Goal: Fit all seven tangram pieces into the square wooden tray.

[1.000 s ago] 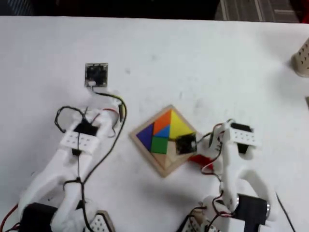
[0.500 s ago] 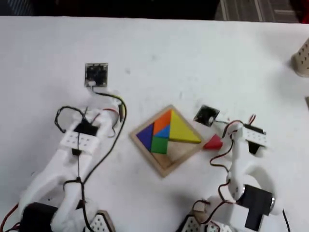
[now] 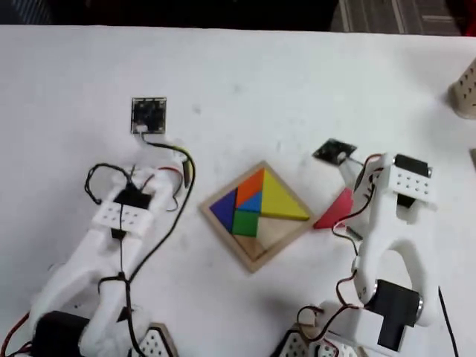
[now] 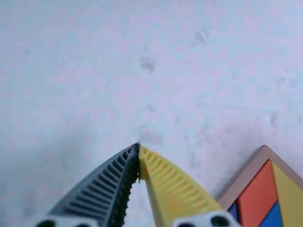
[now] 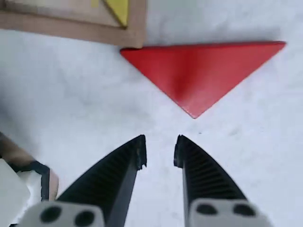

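The square wooden tray point(image 3: 253, 260) lies turned like a diamond at the table's middle. It holds orange point(image 3: 253, 186), yellow point(image 3: 279, 199), blue, green and purple point(image 3: 222, 210) pieces, with bare wood along its near right side. A red triangle point(image 3: 335, 210) lies flat on the table, touching the tray's right corner. My right gripper point(image 5: 160, 150) is open just short of the red triangle point(image 5: 201, 71), with nothing between its fingers. My left gripper point(image 4: 138, 147) is shut and empty over bare table to the left of the tray's corner point(image 4: 246, 177).
The left arm point(image 3: 123, 216) rests left of the tray, with a small black board point(image 3: 149, 113) and a cable beyond it. The right arm point(image 3: 394, 193) stands right of the red triangle. A beige perforated object point(image 3: 467, 89) sits at the far right edge.
The right arm drew back from over the tray's right corner and swung right, leaving the red triangle uncovered beside the tray. The left arm stayed still.
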You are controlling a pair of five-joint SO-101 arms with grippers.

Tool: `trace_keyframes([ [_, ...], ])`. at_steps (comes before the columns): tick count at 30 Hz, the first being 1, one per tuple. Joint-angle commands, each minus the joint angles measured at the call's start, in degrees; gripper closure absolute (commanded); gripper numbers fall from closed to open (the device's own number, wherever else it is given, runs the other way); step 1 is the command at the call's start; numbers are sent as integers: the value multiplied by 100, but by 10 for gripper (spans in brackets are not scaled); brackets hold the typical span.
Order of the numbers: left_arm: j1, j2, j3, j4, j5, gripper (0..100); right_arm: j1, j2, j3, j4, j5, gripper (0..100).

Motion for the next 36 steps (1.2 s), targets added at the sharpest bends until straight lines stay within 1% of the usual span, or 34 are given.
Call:
trace_keyframes([
  [1,-40,13,-352,-185,26,977,-101,-57,-492,-268,-712,900],
  [3,-40,13,-352,-193,26,977,-224,-48,-536,-532,-1169,900],
  [6,-40,13,-352,-193,26,977,-347,-13,-545,-866,-1407,900],
  [10,-40,13,-352,-193,26,977,-523,-4,-536,-1042,-1424,904],
  [13,-40,13,-360,-193,26,977,-690,4,-527,-1367,-1424,904],
  [19,-40,13,-369,-185,26,977,-1086,708,9,-2853,-1380,904],
  [22,-40,13,-369,-185,26,977,-1086,1191,18,-3354,-1380,904],
  [26,-40,13,-369,-185,26,977,-787,1429,18,-3407,-1380,904],
  [31,-40,13,-369,-193,26,977,-92,1437,53,-3380,-1371,907],
  [33,-40,13,-369,-193,26,977,189,1437,62,-3275,-1363,949],
  [34,-40,13,-369,-193,26,977,330,1437,62,-3187,-1292,978],
  [36,-40,13,-369,-193,26,977,602,1437,79,-2888,-782,977],
])
